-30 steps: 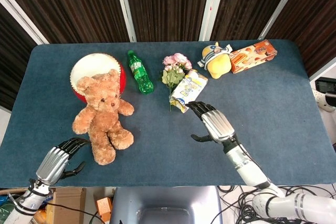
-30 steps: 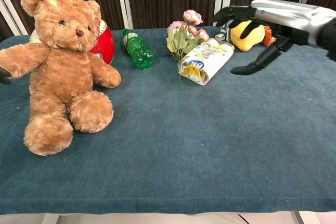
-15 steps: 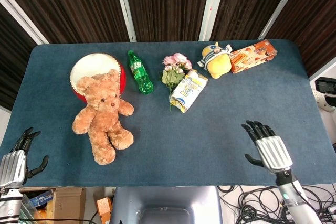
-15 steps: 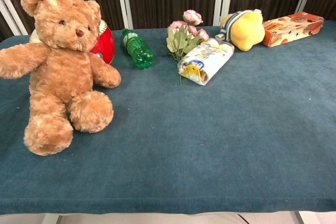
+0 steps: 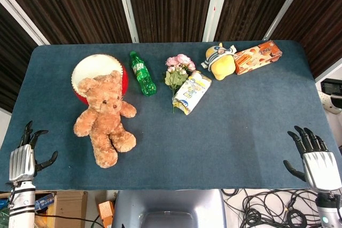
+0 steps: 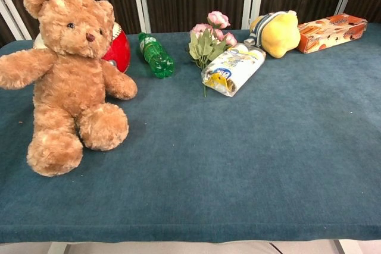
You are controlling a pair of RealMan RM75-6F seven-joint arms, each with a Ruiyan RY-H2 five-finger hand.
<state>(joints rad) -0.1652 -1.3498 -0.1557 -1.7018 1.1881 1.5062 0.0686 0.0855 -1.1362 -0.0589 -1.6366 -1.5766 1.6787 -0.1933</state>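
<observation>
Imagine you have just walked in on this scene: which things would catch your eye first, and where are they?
The big, fluffy light-brown teddy bear sits at the table's left, leaning against a round red drum with a white top. Along the far edge lie a green plastic bottle, a bunch of pink artificial flowers and a yellow plush toy. An open left robot hand and right robot hand sit at the near corners.

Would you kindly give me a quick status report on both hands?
Left hand open, off table corner, nearest teddy bear. Right hand open, holding nothing. Nothing between them and the table.
</observation>
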